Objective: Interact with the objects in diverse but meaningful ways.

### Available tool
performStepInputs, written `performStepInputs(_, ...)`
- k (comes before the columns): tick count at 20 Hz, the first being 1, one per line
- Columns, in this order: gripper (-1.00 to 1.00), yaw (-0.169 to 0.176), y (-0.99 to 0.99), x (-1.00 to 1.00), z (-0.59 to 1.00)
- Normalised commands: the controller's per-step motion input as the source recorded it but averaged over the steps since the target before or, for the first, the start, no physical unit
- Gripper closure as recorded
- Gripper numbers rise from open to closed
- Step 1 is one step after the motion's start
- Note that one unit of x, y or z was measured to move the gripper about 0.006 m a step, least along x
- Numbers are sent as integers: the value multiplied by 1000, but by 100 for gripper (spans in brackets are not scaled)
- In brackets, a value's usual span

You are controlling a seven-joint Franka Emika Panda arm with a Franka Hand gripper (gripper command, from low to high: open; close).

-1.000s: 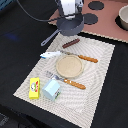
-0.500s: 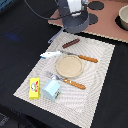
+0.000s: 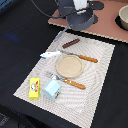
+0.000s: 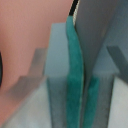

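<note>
My gripper (image 3: 80, 11) hangs over the near edge of a pinkish board (image 3: 107, 22) at the back. A dark grey round frying pan (image 3: 81, 21) hangs right under it. In the wrist view the teal finger pads (image 4: 73, 75) are pressed onto a thin grey wall (image 4: 97, 35), so the gripper is shut on the pan. On the woven placemat (image 3: 100, 85) lie a white-and-blue tube (image 3: 50, 53), a reddish-brown stick (image 3: 71, 43), a pale blue carton (image 3: 51, 89) and a yellow box (image 3: 34, 88).
A tan plate (image 3: 68, 65) sits mid-mat, with a knife (image 3: 82, 57) behind it and a fork (image 3: 67, 81) in front, both orange-handled. A bowl (image 3: 123, 17) stands on the board at the exterior view's right. Black tabletop surrounds the mat.
The gripper and the dark pan under it have shifted toward the exterior view's right and slightly back, onto the board's edge. The items on the mat have not moved.
</note>
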Motion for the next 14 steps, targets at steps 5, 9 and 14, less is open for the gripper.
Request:
performStepInputs(5,100,-52,421,481,140)
performStepInputs(9,100,-55,419,499,204)
performStepInputs(14,100,-1,553,661,375)
